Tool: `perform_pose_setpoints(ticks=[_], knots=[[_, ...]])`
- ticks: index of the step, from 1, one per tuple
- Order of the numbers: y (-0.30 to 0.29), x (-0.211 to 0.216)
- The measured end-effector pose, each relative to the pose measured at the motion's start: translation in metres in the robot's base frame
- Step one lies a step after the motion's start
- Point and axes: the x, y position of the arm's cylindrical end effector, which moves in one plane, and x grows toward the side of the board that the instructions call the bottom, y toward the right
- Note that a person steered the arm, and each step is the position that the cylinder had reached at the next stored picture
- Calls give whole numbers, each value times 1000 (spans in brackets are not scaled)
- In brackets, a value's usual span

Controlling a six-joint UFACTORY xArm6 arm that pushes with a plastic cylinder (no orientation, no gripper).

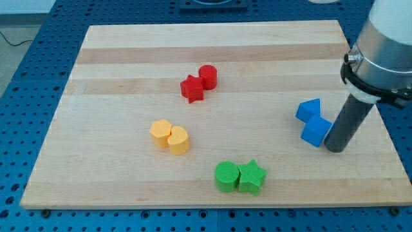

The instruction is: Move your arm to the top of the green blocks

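Observation:
A green cylinder (226, 176) and a green star (252, 176) sit touching each other near the view's bottom, right of centre. My tip (335, 149) rests on the board at the view's right, well to the right of the green blocks and a little higher in the view. It stands right against the lower blue block (315, 131).
Two blue blocks lie together at the right, the upper one (308, 109) wedge-shaped. A red star (192, 89) and a red cylinder (208, 77) sit above centre. Two yellow blocks (170, 136) lie left of centre. The wooden board (129, 71) lies on a blue perforated table.

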Motion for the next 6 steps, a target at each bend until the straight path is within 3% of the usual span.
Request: perform_pose_setpoints(ticks=[1,3,6], knots=[[0,0],[-91,21],[-213,3]])
